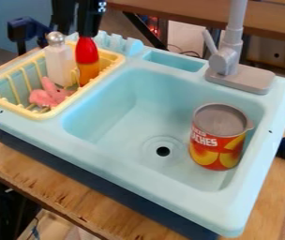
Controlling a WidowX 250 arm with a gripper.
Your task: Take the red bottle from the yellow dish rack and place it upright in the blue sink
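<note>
Upright, or nearly so, in the right rear part of the yellow dish rack (62,112): a red-and-orange bottle (87,64), with a red tapered top above an orange lower body. Directly over that top, at the upper left of the view, a black gripper (79,33), pointing downward. Cannot tell whether clenched around the bottle or released, nor whether touching it at all.

Just beside the bottle, on its left, find a whitish shaker (58,63) with a rounded silvery cap, also standing in the rack. In front of both, a pink toy (47,96) with long upright ears, low down toward the front of the rack. Behind the rack, a row of pale blue prongs (116,42).

Farther out, see the rack set on the left side of a light blue toy sink (116,166), with the large basin well to the right of the bottle. Down in the basin, toward its right side, a can (218,137) with a grey top and a red label with pictured yellow peach slices, upright and well apart from the gripper. To the left of the can, in the basin floor, a round drain (163,151) with a dark hole. At the rear right of the sink, a grey faucet (225,63) rising out of a flat base. Below everything, a wooden table (267,218) with visible grain.
</note>
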